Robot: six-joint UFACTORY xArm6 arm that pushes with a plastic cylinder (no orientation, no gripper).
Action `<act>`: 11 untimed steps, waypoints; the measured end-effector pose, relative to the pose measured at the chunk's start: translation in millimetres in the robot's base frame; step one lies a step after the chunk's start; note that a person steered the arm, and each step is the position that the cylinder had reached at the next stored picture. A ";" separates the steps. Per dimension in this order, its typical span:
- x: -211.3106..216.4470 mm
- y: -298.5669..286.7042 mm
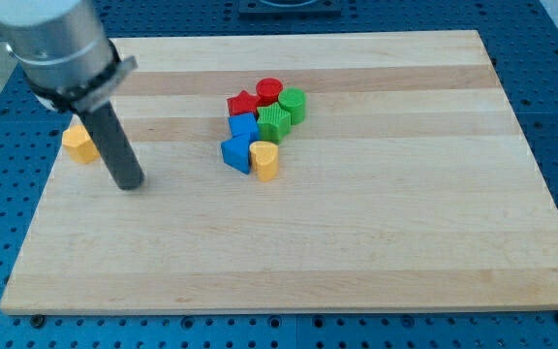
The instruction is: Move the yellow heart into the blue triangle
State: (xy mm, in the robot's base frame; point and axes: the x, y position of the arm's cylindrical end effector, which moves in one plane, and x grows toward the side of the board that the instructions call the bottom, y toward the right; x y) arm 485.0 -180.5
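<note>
My end effector is a plain dark rod with nothing to open or close, so it clamps on nothing; my tip rests on the wooden surface, well to the view's left of the yellow heart and touching no block.

The yellow heart stands near the middle of the surface, at the lower edge of a tight cluster. The blue triangle sits just to the heart's left, and the two look to be touching or very nearly so; I cannot tell for sure. Up and to the left of the heart is a blue cube-like block. Directly above the heart is a green ridged block, whose exact shape I cannot make out. Farther above the heart, toward the view's top, sits a red star-like block, with a red cylinder and a green cylinder to its right.

Far to the left of the heart, past my rod, a second yellow block lies partly hidden behind the rod, its shape unclear. My tip is just below and to the right of it.
</note>
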 end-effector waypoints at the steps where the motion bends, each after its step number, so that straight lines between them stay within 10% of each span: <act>1: 18.5 66.9; 4: -42.6 240.9; 8: 0.5 97.7; 11: -67.6 138.8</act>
